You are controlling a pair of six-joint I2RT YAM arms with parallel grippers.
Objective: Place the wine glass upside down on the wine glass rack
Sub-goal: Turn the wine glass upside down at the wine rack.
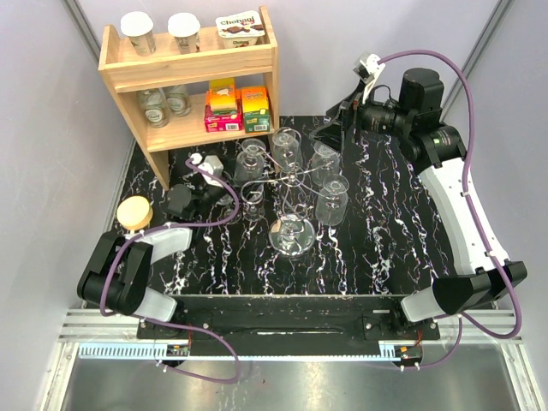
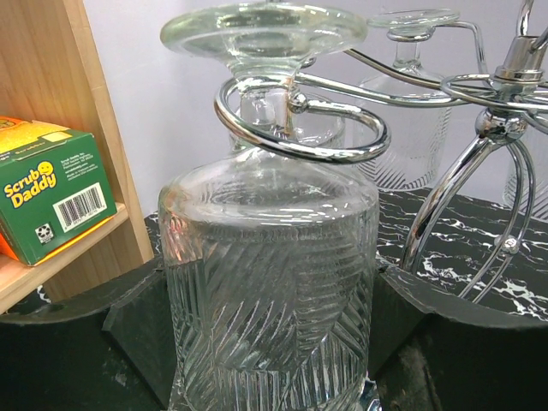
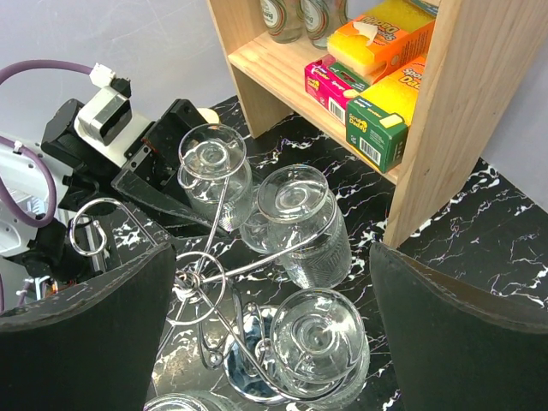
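The wine glass (image 2: 270, 282), clear with cut ribs, hangs upside down with its stem through a scroll ring of the wine glass rack (image 2: 505, 94) and its foot above the ring. My left gripper (image 2: 270, 342) is shut on its bowl, one black finger (image 2: 128, 325) against each side. From above, this wine glass (image 1: 251, 161) is on the rack's (image 1: 291, 178) left arm, with the left gripper (image 1: 240, 171) beside it. My right gripper (image 1: 336, 128) hovers open and empty over the rack's far right side. Its wrist view looks down on the rack (image 3: 197, 278) and the held glass (image 3: 212, 167).
Three other glasses (image 1: 287, 145) (image 1: 325, 158) (image 1: 332, 199) hang upside down on the rack. A wooden shelf (image 1: 163, 73) with jars and sponge boxes (image 1: 240, 110) stands at the back left, close to the rack. A yellow-lidded object (image 1: 134, 211) sits by the left arm.
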